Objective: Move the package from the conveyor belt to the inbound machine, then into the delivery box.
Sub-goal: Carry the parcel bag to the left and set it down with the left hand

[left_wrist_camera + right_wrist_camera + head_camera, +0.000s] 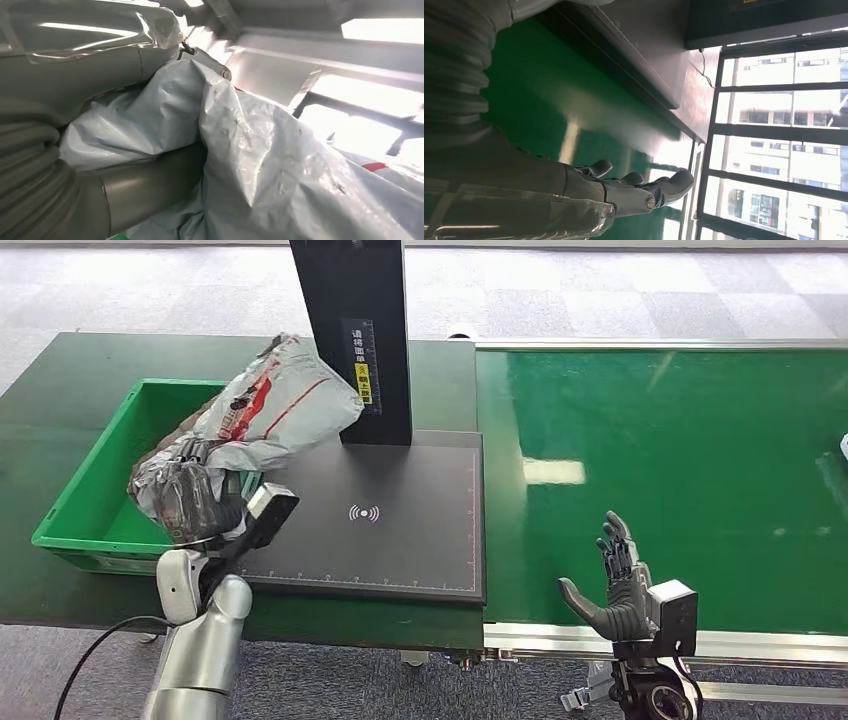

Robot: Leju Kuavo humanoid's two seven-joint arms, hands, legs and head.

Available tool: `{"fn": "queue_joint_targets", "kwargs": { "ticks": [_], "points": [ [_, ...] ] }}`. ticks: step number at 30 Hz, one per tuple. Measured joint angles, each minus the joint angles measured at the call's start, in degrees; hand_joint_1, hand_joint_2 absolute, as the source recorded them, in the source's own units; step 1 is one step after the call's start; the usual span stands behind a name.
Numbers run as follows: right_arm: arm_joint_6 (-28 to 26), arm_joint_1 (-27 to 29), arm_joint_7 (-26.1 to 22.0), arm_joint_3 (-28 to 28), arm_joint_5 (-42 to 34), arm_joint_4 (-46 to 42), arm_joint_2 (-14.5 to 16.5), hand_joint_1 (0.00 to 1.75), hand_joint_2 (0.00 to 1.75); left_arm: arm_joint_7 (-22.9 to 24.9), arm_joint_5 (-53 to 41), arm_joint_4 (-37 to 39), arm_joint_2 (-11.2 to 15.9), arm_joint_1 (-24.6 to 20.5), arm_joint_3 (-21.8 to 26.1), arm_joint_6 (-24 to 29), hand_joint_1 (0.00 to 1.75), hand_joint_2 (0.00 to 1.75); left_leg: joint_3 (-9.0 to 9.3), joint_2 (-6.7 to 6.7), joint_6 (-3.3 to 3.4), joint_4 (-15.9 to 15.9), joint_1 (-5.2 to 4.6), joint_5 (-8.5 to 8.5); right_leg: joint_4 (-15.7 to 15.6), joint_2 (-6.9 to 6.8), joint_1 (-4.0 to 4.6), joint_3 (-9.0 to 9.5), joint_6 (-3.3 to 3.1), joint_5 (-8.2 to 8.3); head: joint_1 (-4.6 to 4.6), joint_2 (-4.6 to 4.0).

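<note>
Fingers of the left hand are wrapped around the grey package, held over the green box's rim. Right hand is spread, holding nothing, above the belt edge.

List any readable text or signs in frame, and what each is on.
Wireless-wave sign, no words: on the black pad.
Yellow label with Chinese characters and a ruler scale: on the black post, too small to read.
Red print on the package: crumpled, unreadable.

bright even room light, glare streak on conveyor belt, blown-out windows
</note>
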Motion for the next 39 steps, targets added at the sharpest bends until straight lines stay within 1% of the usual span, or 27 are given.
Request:
{"fn": "queue_joint_targets", "kwargs": {
  "ticks": [2,4,6,10,12,13,14,16,17,18,25,28,29,31,33,34,36,39],
  "points": [
    [0.10,0.31,0.37,-0.10,0.16,-0.66,0.01,0.00,1.75,2.35,0.83,3.36,1.23,-1.15,1.98,0.00,1.75,1.75,-0.01,0.00,0.00,0.00,0.00,0.00,0.00,0.00,0.00,-0.01,0.00,-0.01,-0.01,0.01],
    [0.17,0.55,0.64,-0.17,0.33,-1.20,0.01,0.00,1.75,3.08,1.37,5.33,2.10,-1.51,3.91,0.00,1.75,0.87,-0.04,0.00,0.00,0.00,-0.01,-0.01,0.00,0.00,-0.01,-0.02,0.01,-0.02,0.01,0.01],
    [0.20,0.75,0.80,-0.25,0.42,-1.55,0.01,0.00,1.75,2.05,2.11,6.20,2.48,-1.59,6.42,0.01,1.75,0.00,-0.06,0.00,0.01,0.00,-0.01,-0.03,0.00,0.00,-0.01,-0.04,0.00,-0.04,0.02,0.00],
    [0.23,1.29,0.85,-0.28,0.48,-2.02,-0.02,0.00,1.75,-3.36,4.23,6.72,2.44,-1.87,13.11,0.03,1.75,0.00,-0.07,0.01,0.01,0.01,-0.02,-0.05,-0.01,-0.01,-0.01,-0.07,0.00,-0.05,0.01,0.00],
    [0.23,1.41,0.85,-0.29,0.46,-2.04,-0.09,0.00,1.75,-5.19,4.70,7.01,2.27,-2.18,15.85,0.04,1.74,0.00,-0.07,0.00,0.00,0.01,-0.02,-0.06,-0.01,-0.01,-0.01,-0.08,0.00,-0.05,0.01,0.00],
    [0.23,1.45,0.85,-0.30,0.45,-2.04,-0.15,0.00,1.75,-5.75,4.70,7.16,2.15,-2.33,16.85,0.04,1.43,0.00,-0.07,0.00,0.00,0.01,-0.02,-0.06,-0.01,-0.01,-0.01,-0.07,0.00,-0.05,0.00,0.00],
    [0.23,1.48,0.85,-0.31,0.44,-2.04,-0.20,0.00,1.75,-6.17,4.61,7.32,2.01,-2.47,17.69,0.04,1.06,0.00,-0.07,0.00,0.00,0.01,-0.02,-0.06,-0.01,-0.01,-0.01,-0.07,0.00,-0.05,0.00,0.00],
    [0.23,1.51,0.85,-0.32,0.43,-2.04,-0.27,0.00,1.75,-6.97,4.10,7.56,1.68,-2.70,19.02,0.04,0.20,0.00,-0.07,-0.01,0.00,0.01,-0.01,-0.05,-0.01,-0.01,-0.01,-0.07,-0.01,-0.05,0.00,0.00],
    [0.22,1.50,0.85,-0.32,0.43,-2.04,-0.28,0.00,1.75,-7.39,3.65,7.63,1.47,-2.80,19.55,0.04,0.07,0.00,-0.07,-0.01,0.00,0.01,-0.01,-0.05,-0.01,-0.01,-0.01,-0.06,-0.01,-0.05,0.00,0.00],
    [0.22,1.50,0.85,-0.32,0.43,-2.04,-0.28,0.00,1.75,-7.75,3.11,7.67,1.24,-2.89,20.03,0.04,0.00,0.00,-0.07,-0.01,0.00,0.01,-0.01,-0.05,-0.01,-0.01,-0.01,-0.06,-0.01,-0.05,0.01,0.00],
    [0.21,1.07,0.84,-0.32,0.43,-2.04,-0.28,0.00,1.75,-8.89,-0.44,7.67,-0.56,-3.48,21.54,0.04,0.00,0.00,-0.07,-0.02,0.00,0.01,-0.02,-0.06,-0.01,-0.01,-0.01,-0.06,-0.01,-0.05,0.01,0.00],
    [0.37,0.75,0.23,-0.32,0.29,-2.04,-0.28,0.00,1.75,-9.43,-0.64,7.66,-1.23,-3.64,21.70,0.04,0.00,0.00,-0.08,-0.03,0.00,0.01,-0.02,-0.06,-0.01,-0.01,-0.01,-0.06,-0.01,-0.05,0.00,0.00],
    [0.49,0.64,-0.29,-0.32,0.23,-2.04,-0.28,0.00,1.75,-10.42,0.25,7.62,-1.50,-3.65,21.73,0.05,0.00,0.00,-0.08,-0.04,0.00,0.01,-0.02,-0.06,-0.01,-0.02,-0.01,-0.06,-0.01,-0.05,0.00,0.00],
    [0.72,0.45,-1.43,-0.32,0.21,-2.04,-0.28,0.00,1.75,-14.86,4.76,7.19,-2.25,-3.65,22.00,0.06,0.00,0.00,-0.08,-0.05,0.00,0.01,-0.01,-0.06,-0.01,-0.02,-0.01,-0.05,-0.01,-0.05,0.01,0.00],
    [0.75,0.28,-2.14,-0.31,0.30,-2.04,-0.28,0.00,1.75,-20.06,12.39,5.58,-3.31,-3.50,22.20,0.07,0.00,0.00,-0.09,-0.04,0.00,0.01,-0.01,-0.06,-0.01,-0.02,-0.01,-0.04,-0.01,-0.05,0.01,0.00],
    [0.75,0.22,-2.29,-0.30,0.33,-2.04,-0.28,0.00,1.75,-21.56,16.30,4.50,-3.78,-3.36,22.08,0.07,0.00,0.00,-0.09,-0.05,0.00,0.01,-0.01,-0.06,-0.01,-0.02,-0.01,-0.04,-0.01,-0.05,0.02,0.00],
    [0.74,0.18,-2.48,-0.30,0.34,-2.04,-0.28,0.00,1.75,-22.64,23.84,1.66,-4.40,-2.63,20.98,0.07,0.00,0.00,-0.09,-0.05,0.00,0.01,-0.02,-0.06,-0.01,-0.02,-0.01,-0.04,-0.01,-0.05,0.01,0.00],
    [0.68,0.17,-2.65,-0.30,0.31,-2.04,-0.31,0.00,1.75,-22.91,32.22,-3.43,-4.62,-0.89,17.96,0.05,0.00,0.00,-0.10,-0.08,0.00,0.01,-0.01,-0.06,-0.01,-0.06,-0.01,-0.05,0.00,-0.06,0.00,0.00]
  ]
}}
